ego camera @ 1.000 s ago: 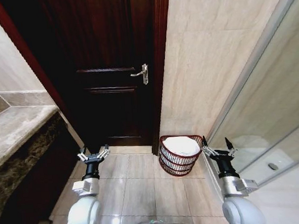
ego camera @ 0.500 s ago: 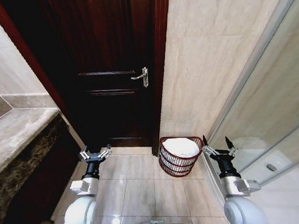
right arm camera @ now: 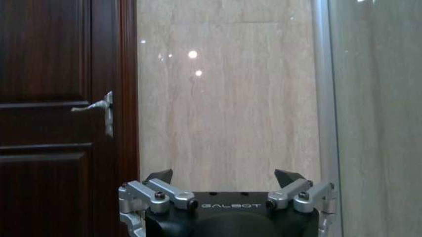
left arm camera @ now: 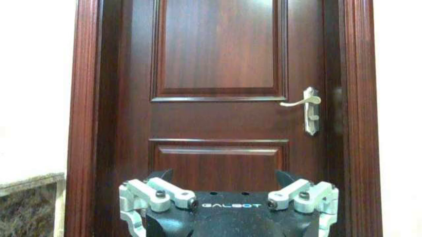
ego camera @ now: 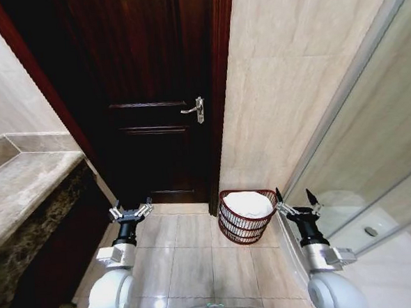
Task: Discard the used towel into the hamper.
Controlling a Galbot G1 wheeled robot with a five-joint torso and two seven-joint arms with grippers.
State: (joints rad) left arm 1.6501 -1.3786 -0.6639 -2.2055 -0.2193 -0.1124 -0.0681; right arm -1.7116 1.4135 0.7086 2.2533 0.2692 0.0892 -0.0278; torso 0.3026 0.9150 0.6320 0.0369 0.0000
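The hamper [ego camera: 247, 215], a round dark red-brown woven basket, stands on the tiled floor against the beige wall beside the door. A white towel [ego camera: 249, 204] lies bunched inside it, filling the top. My left gripper [ego camera: 131, 213] is open and empty, held low to the left of the hamper and pointing toward the door. My right gripper [ego camera: 296, 203] is open and empty just right of the hamper's rim. In the wrist views both grippers, left [left arm camera: 224, 177] and right [right arm camera: 224, 177], show spread fingers with nothing between them.
A dark wooden door [ego camera: 156, 94] with a silver lever handle [ego camera: 194, 108] is shut straight ahead. A stone counter [ego camera: 19, 186] runs along the left. A glass shower partition [ego camera: 373, 158] lines the right. Tiled floor [ego camera: 191, 259] lies open between my arms.
The whole head view has shifted slightly, so the door handle and counter sit lower in the picture. Both grippers stay open and empty; the towel rests in the hamper throughout.
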